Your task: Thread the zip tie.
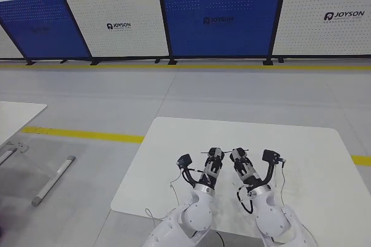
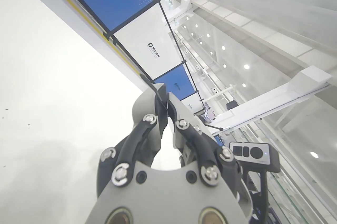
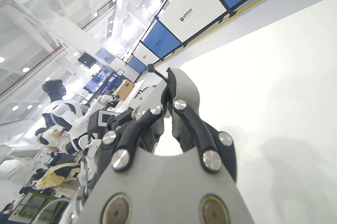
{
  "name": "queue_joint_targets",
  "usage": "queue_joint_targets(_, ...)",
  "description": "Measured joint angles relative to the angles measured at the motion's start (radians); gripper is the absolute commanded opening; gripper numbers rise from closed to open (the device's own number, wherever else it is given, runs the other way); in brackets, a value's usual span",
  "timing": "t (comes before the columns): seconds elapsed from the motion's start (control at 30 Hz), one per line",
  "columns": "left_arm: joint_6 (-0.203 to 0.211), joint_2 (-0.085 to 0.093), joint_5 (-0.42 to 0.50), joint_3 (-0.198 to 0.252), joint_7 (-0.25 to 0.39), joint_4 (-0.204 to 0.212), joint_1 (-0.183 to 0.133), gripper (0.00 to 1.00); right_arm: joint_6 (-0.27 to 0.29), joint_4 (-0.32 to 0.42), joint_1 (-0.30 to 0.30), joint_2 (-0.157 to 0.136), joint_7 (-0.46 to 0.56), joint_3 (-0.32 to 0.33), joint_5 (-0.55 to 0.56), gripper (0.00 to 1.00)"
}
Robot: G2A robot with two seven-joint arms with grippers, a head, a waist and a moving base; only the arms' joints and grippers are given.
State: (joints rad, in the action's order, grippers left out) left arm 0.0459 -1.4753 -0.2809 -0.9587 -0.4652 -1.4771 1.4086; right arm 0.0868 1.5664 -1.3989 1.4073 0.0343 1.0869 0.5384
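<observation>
The zip tie is a thin black strip. Its pointed tail point(image 2: 147, 81) sticks out past the fingertips of my left gripper point(image 2: 164, 93), which is shut on it. Its square head end point(image 3: 151, 69) juts out of my right gripper point(image 3: 168, 77), likewise shut on it. From above, the left gripper point(image 1: 214, 152) and the right gripper point(image 1: 237, 153) stand side by side and close together, over the near middle of the white table point(image 1: 297, 148). The stretch of strip between the grippers can be seen from above.
The table's bare surface spreads to the right and far side of the grippers. A second white table point(image 1: 12, 117) stands at the left edge, and a grey bar point(image 1: 52, 180) lies on the floor between them. Blue and white panels point(image 1: 222, 28) line the back.
</observation>
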Motion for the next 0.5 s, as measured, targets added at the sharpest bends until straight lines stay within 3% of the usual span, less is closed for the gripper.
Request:
queue_joint_targets(0.1, 0.004, -0.001, -0.004, -0.001, 0.001, -0.006, 0.005, 0.73, -0.001, -0.001, 0.001, 0.001, 0.002, -0.001, 0.001, 0.00)
queue_joint_targets(0.3, 0.004, -0.002, -0.017, -0.003, 0.003, -0.002, 0.008, 0.38, -0.002, -0.003, 0.002, 0.002, 0.001, -0.001, -0.003, 0.00)
queue_joint_targets(0.4, 0.002, -0.003, -0.029, 0.000, 0.008, 0.002, 0.009, 0.25, -0.002, -0.003, 0.001, 0.002, -0.003, 0.002, -0.003, 0.00)
queue_joint_targets(0.5, -0.001, -0.004, -0.040, 0.002, 0.009, 0.010, 0.008, 0.18, -0.001, -0.002, 0.000, 0.002, -0.005, 0.005, -0.006, 0.00)
